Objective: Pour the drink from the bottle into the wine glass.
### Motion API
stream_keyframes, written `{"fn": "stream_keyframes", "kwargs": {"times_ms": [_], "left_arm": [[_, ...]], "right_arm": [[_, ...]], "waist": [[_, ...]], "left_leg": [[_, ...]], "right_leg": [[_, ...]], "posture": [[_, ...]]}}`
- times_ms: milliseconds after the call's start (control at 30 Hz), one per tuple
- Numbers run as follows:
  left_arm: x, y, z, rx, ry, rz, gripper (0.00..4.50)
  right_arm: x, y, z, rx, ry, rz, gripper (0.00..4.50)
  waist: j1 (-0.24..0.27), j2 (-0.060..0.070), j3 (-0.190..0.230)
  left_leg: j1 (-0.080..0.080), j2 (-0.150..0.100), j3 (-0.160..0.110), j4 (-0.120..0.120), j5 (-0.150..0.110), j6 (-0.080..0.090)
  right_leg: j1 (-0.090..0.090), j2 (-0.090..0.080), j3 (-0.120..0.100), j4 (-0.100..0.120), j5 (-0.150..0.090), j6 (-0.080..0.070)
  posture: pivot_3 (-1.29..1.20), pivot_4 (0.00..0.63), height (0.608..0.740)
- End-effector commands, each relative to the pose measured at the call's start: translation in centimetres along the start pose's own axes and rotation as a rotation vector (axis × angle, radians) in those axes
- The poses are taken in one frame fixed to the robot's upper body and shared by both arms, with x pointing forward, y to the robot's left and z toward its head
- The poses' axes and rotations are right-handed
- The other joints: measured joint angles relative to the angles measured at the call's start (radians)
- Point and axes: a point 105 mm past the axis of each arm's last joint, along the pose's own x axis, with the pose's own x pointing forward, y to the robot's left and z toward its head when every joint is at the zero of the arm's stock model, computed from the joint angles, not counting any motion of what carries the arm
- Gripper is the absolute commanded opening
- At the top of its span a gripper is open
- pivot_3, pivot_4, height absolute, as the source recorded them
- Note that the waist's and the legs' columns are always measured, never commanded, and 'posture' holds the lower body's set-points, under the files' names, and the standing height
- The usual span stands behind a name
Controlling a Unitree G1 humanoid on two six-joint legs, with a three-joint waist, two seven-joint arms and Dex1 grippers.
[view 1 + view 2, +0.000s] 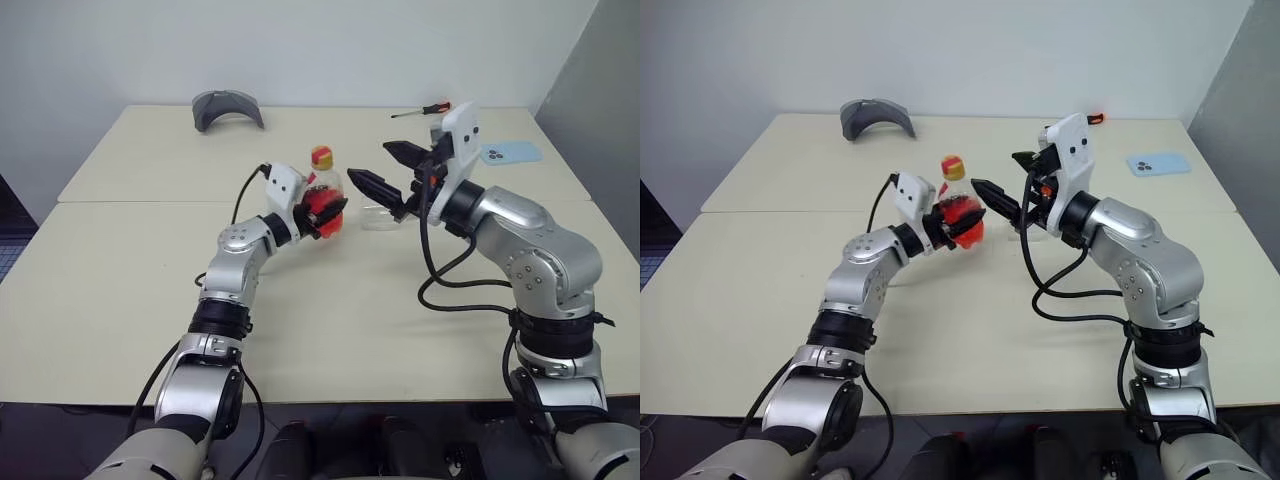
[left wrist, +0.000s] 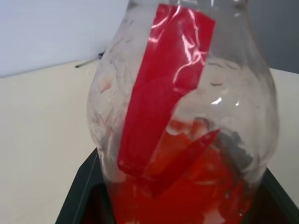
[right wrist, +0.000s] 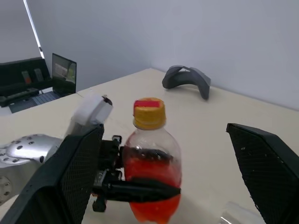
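The bottle (image 3: pixel 153 172) stands upright, cap on top, clamped in the left pincer (image 1: pixel 322 212); right pincer (image 1: pixel 385 170) spread apart beside it; wine glass (image 1: pixel 378 216) lies behind on the counter (image 1: pixel 120 250).

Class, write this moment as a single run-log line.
left gripper: shut on bottle, upright | cap: on | right gripper: open, beside cap | wine glass: behind, unfilled

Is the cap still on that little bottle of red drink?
Yes, on: the yellow-and-red cap sits atop the bottle.
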Motion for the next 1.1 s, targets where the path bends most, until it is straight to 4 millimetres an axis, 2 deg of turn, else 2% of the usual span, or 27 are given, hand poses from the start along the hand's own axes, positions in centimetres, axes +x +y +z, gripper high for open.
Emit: {"fn": "stream_keyframes", "kwargs": {"times_ms": [33, 200, 433, 600, 833, 933, 1100], "left_arm": [[0.5, -1.3, 2.4, 0.053, -0.068, -0.079, 2.07], [0.8, -2.0, 2.6, 0.104, -0.058, -0.152, 2.07], [0.5, -1.8, 2.3, 0.132, -0.044, -0.176, 2.07], [0.5, -2.0, 2.2, 0.141, -0.037, -0.191, 2.07], [0.6, -2.1, 2.2, 0.139, -0.034, -0.196, 2.05], [0.6, -2.1, 2.1, 0.133, -0.032, -0.195, 2.05], [0.4, -2.1, 2.0, 0.13, -0.031, -0.192, 2.05]], "right_arm": [[0.6, 0.9, 1.3, 0.002, -0.039, 0.047, 4.5], [1.4, 1.3, 0.8, 0.008, -0.013, 0.096, 4.5], [1.8, 0.7, 0.3, 0.015, -0.001, 0.074, 4.5], [2.1, 0.2, 0.7, 0.065, -0.025, 0.046, 4.5], [2.2, 0.5, 1.2, 0.082, -0.036, 0.058, 4.5], [2.2, 0.9, 0.8, 0.059, -0.023, 0.077, 3.89], [2.3, 1.8, 0.6, 0.048, -0.015, 0.125, 2.15]], "waist": [[-0.001, 0.0, 0.0], [-0.003, 0.0, 0.0], [-0.003, 0.0, 0.0], [-0.003, 0.0, 0.0], [-0.003, 0.0, 0.0], [-0.003, 0.0, 0.0], [-0.003, 0.0, 0.0]], "left_leg": [[0.0, 0.0, 0.0, 0.0, 0.0, 0.0], [0.0, 0.0, 0.0, 0.0, 0.0, 0.0], [0.0, 0.0, 0.0, 0.0, 0.0, 0.0], [0.0, 0.0, 0.0, 0.0, 0.0, 0.0], [0.0, 0.0, 0.0, 0.0, 0.0, 0.0], [0.0, 0.0, 0.0, 0.0, -0.001, 0.001], [0.0, 0.0, 0.0, 0.0, -0.001, 0.003]], "right_leg": [[0.0, 0.0, 0.0, 0.0, 0.0, 0.0], [0.0, 0.0, 0.0, 0.0, 0.0, 0.0], [0.0, 0.0, 0.0, 0.0, 0.0, 0.0], [-0.001, 0.0, 0.0, 0.0, 0.0, 0.0], [-0.001, 0.0, 0.0, 0.0, 0.0, 0.0], [-0.001, 0.0, 0.0, 0.0, 0.0, 0.0], [-0.001, 0.0, 0.0, 0.0, 0.0, 0.0]], "posture": [[0.0, 0.15, 0.74], [0.0, 0.15, 0.74], [0.0, 0.15, 0.74], [0.0, 0.15, 0.74], [0.0, 0.15, 0.74], [0.0, 0.15, 0.74], [0.0, 0.15, 0.74]]}}
